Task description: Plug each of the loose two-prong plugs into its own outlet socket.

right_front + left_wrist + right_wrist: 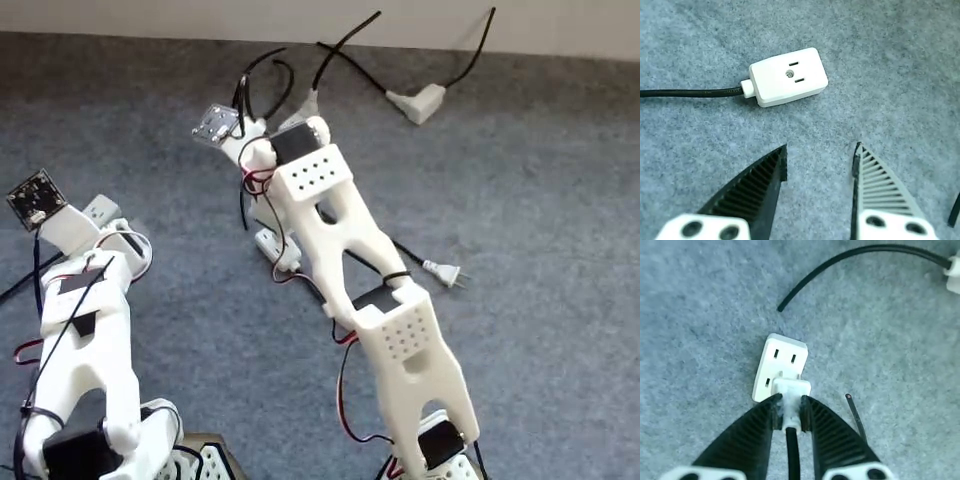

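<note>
My right gripper [790, 404] is shut on a white two-prong plug [791, 390] with a black cord. The plug rests against the near end of a white outlet block [781, 359] on the carpet, and the block's far pair of slots is free. I cannot tell how deep the prongs sit. My left gripper [820, 150] hangs open above the carpet, just short of a white single outlet socket [787, 77] with a black cord, its slots facing up. A loose plug [447, 273] lies on the carpet beside the right arm.
Grey carpet [540, 200] covers the floor. Another white outlet [418, 103] with a black cord lies at the back near the wall. A white block [275, 248] lies partly under the right arm. Loose black cord ends [840, 260] curl around the outlet block.
</note>
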